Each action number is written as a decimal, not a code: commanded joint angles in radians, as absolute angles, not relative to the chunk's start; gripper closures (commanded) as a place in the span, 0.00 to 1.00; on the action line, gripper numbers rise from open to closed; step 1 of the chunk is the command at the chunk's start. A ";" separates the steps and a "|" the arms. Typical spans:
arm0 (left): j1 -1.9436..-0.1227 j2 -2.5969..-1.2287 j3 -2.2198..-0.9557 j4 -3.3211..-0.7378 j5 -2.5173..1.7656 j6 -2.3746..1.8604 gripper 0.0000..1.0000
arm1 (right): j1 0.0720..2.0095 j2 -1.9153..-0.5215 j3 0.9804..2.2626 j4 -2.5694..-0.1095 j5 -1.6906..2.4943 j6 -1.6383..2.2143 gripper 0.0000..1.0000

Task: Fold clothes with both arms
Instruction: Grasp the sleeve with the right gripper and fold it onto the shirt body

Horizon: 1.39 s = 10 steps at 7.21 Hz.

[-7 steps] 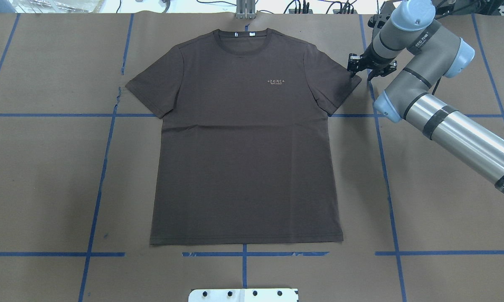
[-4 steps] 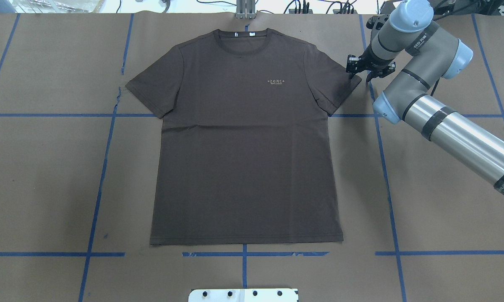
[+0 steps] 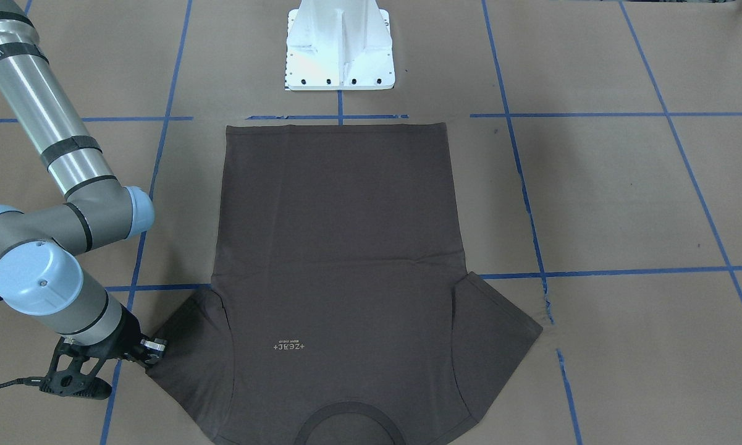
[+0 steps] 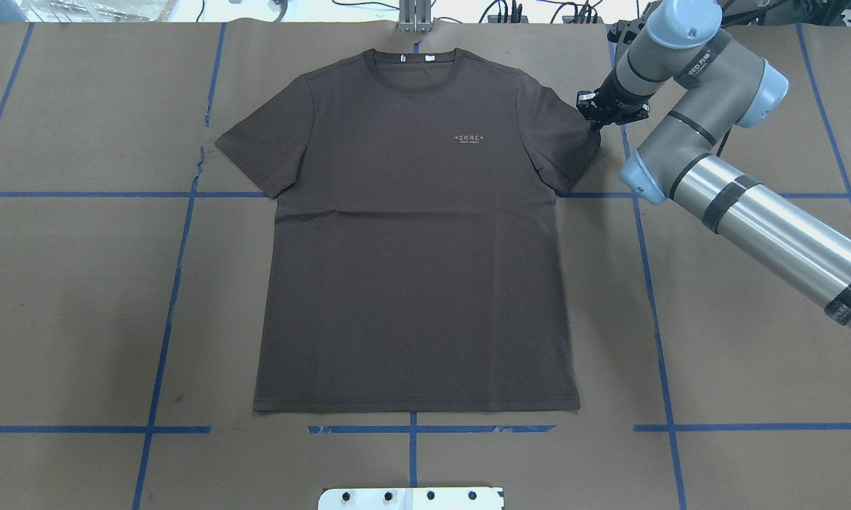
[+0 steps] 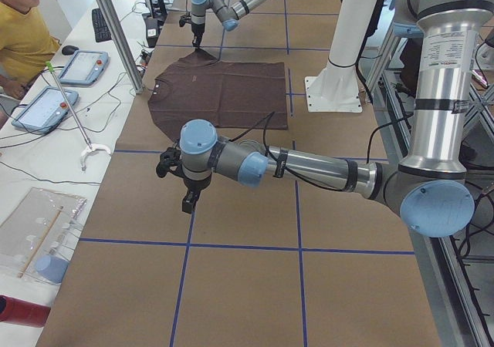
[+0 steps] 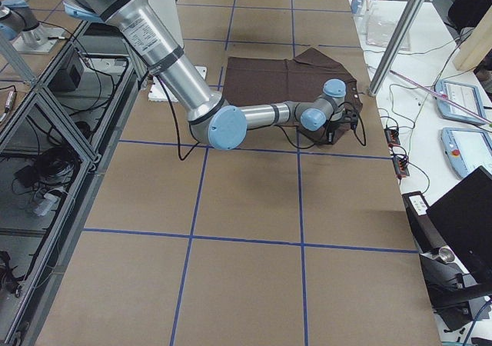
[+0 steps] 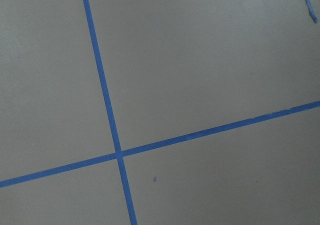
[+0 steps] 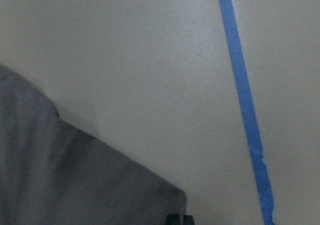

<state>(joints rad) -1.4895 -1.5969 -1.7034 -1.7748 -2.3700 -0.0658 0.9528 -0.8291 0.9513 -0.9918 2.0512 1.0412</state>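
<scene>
The dark grey-brown T-shirt [image 4: 411, 248] lies flat on the brown paper, collar at the far edge and pale chest lettering [image 4: 468, 138] facing up. My right gripper [image 4: 595, 115] is at the tip of the shirt's right sleeve [image 4: 570, 145] and looks shut on its corner, which is drawn slightly inward. In the front view the same gripper [image 3: 153, 350] touches the sleeve edge [image 3: 179, 364]. The right wrist view shows sleeve fabric [image 8: 75, 185] at its lower left. My left gripper [image 5: 188, 199] hangs over bare paper far from the shirt [image 5: 224, 92]; I cannot tell whether it is open or shut.
The white bolted pedestal [image 3: 340, 49] stands just beyond the shirt's hem. Blue tape lines [image 4: 652, 283] grid the paper. A side table with tablets [image 5: 38, 108] and a metal pole [image 5: 116, 31] runs along the far edge, where a person in yellow [image 5: 19, 38] sits.
My right gripper has moved a little inward toward the shirt's middle. The right sleeve tip came along with it and drew inward, and the shirt shifted slightly.
</scene>
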 commanded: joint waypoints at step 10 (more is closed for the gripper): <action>-1.428 -1.617 -1.648 -2.082 -2.497 -0.211 0.00 | 0.781 -0.591 0.879 -0.994 1.770 1.247 0.00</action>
